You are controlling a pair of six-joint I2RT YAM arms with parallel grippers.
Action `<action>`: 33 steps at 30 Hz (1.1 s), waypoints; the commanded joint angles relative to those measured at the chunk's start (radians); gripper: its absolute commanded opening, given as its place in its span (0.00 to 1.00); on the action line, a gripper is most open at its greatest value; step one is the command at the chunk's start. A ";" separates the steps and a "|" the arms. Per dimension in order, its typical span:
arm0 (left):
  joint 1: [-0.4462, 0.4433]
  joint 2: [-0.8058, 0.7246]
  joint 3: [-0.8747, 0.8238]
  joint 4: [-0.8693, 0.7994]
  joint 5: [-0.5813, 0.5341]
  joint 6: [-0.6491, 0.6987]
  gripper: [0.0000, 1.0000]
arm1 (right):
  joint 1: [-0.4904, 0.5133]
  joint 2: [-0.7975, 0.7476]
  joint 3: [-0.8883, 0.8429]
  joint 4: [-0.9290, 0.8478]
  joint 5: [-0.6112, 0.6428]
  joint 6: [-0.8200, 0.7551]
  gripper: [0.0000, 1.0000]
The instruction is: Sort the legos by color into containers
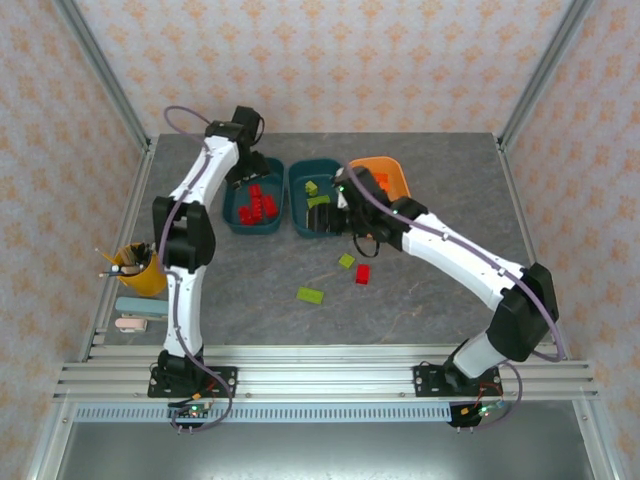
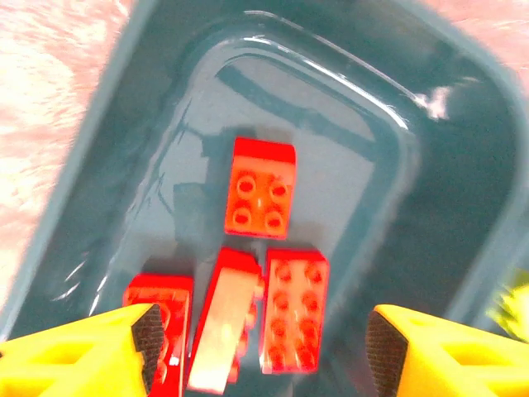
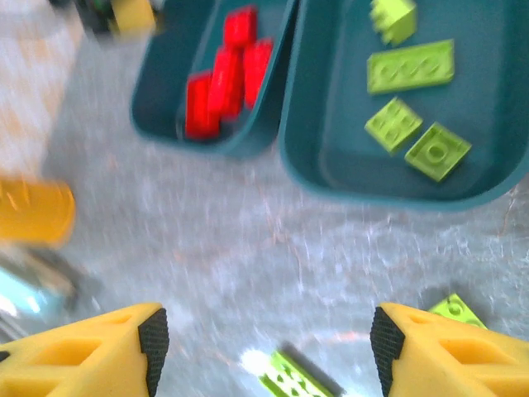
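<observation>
Over the left teal tub point(image 2: 446, 165) at 10 o'clock, the left gripper point(image 2: 264, 356) hangs with its yellow fingers spread wide, pinching nothing. Red bricks point(image 2: 259, 197) lie on the tub floor beneath. Just toward 3 o'clock, the right gripper point(image 3: 264, 347) is likewise splayed and empty above the grey table point(image 1: 260, 290), facing green bricks point(image 3: 411, 66) in the middle tub point(image 3: 331, 107). An orange tub point(image 1: 390, 170) sits at 1 o'clock. Three loose bricks point(image 1: 363, 273), two green and one red, lie mid-table. A yellow cup point(image 1: 140, 270) stands at 9 o'clock. Patterned wallpaper point(image 1: 330, 60) rings the cell.
</observation>
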 commanded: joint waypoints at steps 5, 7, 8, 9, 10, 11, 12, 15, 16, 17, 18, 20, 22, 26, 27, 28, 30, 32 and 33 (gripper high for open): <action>-0.071 -0.565 -0.471 0.105 0.013 -0.091 0.77 | 0.109 0.090 -0.035 -0.226 -0.067 -0.397 0.70; -0.100 -0.712 -0.648 0.151 0.040 -0.130 0.79 | 0.131 0.139 -0.015 -0.260 -0.064 -0.448 0.71; -0.115 -0.787 -0.735 0.163 0.056 -0.155 0.80 | 0.143 0.164 -0.004 -0.274 -0.053 -0.470 0.71; -0.127 -0.861 -0.816 0.161 0.060 -0.180 0.80 | 0.154 0.191 0.013 -0.289 -0.038 -0.489 0.71; -0.140 -0.926 -0.881 0.159 0.062 -0.199 0.80 | 0.163 0.212 0.025 -0.300 -0.022 -0.499 0.71; -0.155 -1.002 -0.951 0.153 0.065 -0.219 0.81 | 0.172 0.235 0.040 -0.310 -0.010 -0.508 0.72; -0.166 -1.079 -1.015 0.142 0.068 -0.240 0.82 | 0.179 0.256 0.053 -0.320 -0.004 -0.516 0.72; -0.187 -1.285 -1.167 0.107 0.108 -0.287 0.84 | 0.197 0.302 0.076 -0.324 0.000 -0.524 0.72; -0.191 -1.343 -1.201 0.090 0.126 -0.300 0.84 | 0.205 0.314 0.081 -0.326 0.003 -0.526 0.73; -0.194 -1.399 -1.236 0.070 0.145 -0.312 0.83 | 0.214 0.329 0.087 -0.329 0.004 -0.530 0.73; -0.197 -1.446 -1.262 0.051 0.164 -0.320 0.84 | 0.222 0.345 0.093 -0.330 0.011 -0.531 0.73; -0.199 -1.530 -1.298 0.010 0.179 -0.322 0.84 | 0.236 0.372 0.103 -0.335 0.031 -0.535 0.75; -0.199 -1.588 -1.315 -0.017 0.186 -0.320 0.84 | 0.247 0.400 0.112 -0.338 0.051 -0.532 0.75; -0.199 -1.633 -1.325 -0.015 0.215 -0.327 0.83 | 0.253 0.451 0.127 -0.333 0.103 -0.514 0.74; -0.198 -1.636 -1.323 -0.012 0.219 -0.327 0.83 | 0.252 0.460 0.129 -0.330 0.111 -0.510 0.74; -0.198 -1.638 -1.320 -0.009 0.222 -0.324 0.83 | 0.253 0.468 0.135 -0.330 0.117 -0.506 0.73; -0.198 -1.638 -1.315 -0.003 0.229 -0.317 0.83 | 0.253 0.494 0.153 -0.339 0.126 -0.502 0.70; -0.198 -1.635 -1.310 -0.002 0.235 -0.311 0.83 | 0.252 0.515 0.169 -0.347 0.123 -0.495 0.67; -0.199 -1.633 -1.309 -0.001 0.238 -0.308 0.84 | 0.253 0.527 0.175 -0.350 0.124 -0.489 0.65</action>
